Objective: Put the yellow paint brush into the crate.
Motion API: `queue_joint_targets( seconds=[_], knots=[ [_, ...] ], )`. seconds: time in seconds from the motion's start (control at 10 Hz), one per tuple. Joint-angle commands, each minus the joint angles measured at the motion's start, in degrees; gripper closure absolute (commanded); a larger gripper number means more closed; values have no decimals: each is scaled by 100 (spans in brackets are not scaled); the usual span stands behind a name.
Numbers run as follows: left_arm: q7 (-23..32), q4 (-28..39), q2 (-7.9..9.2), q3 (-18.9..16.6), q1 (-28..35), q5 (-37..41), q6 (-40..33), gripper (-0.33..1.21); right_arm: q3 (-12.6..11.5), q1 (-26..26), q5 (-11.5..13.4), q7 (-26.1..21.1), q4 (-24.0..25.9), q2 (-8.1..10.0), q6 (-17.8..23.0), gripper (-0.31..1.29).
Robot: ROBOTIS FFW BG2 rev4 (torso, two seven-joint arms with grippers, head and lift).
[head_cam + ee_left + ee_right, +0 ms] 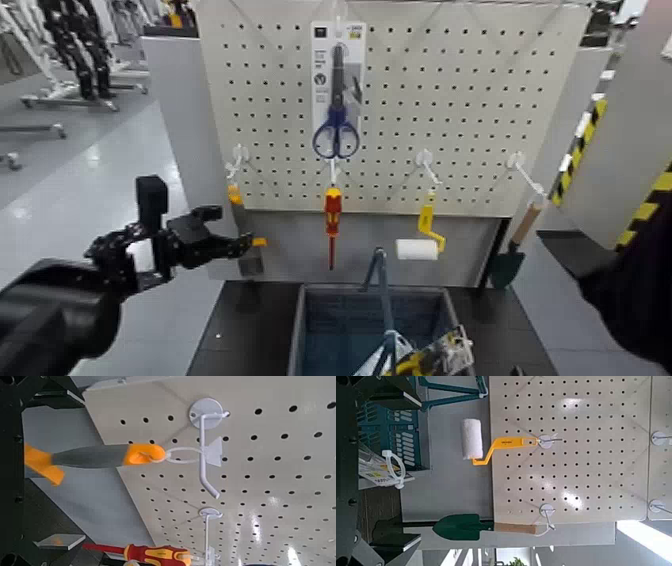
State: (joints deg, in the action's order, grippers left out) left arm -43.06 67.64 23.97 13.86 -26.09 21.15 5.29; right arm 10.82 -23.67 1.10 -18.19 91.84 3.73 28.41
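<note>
The yellow paint brush [235, 195] hangs from a white hook at the pegboard's lower left. In the left wrist view, the brush [91, 455] shows an orange handle end on a white ring and a grey middle. My left gripper [235, 227] is at the brush's lower part with its fingers spread, one above and one below. The brush's lower end shows past them. The dark blue-grey crate [298, 325] stands below the board's middle, its thin hoop handle [380, 285] upright. It also shows in the right wrist view [387, 423]. My right arm [640, 290] waits at the far right.
On the pegboard [450, 100] hang packaged blue scissors [337, 95], a red-and-yellow screwdriver [332, 225], a yellow-handled roller [424, 238] and a green trowel [510, 262]. The crate holds a white item and a yellow-black packet [440, 355]. It sits on a dark table [240, 330].
</note>
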Motion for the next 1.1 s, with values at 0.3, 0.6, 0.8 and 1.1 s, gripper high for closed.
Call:
queue_joint_targets(
  seconds=[0.3, 0.6, 0.8, 1.1],
  knots=[
    [-229, -647, -85, 556, -652, 135, -239, 12, 25, 29, -13, 0, -26, 5, 7, 13],
    [-211, -690, -120, 626, -696, 135, -230, 22, 25, 20, -13, 0, -26, 5, 7, 13],
    [-150, -699, -120, 573, -687, 135, -160, 73, 16, 20, -13, 0, -17, 5, 7, 13],
    [-27, -655, -138, 486, -652, 135, -160, 104, 8, 3, -22, 0, -8, 5, 7, 13]
  ],
)
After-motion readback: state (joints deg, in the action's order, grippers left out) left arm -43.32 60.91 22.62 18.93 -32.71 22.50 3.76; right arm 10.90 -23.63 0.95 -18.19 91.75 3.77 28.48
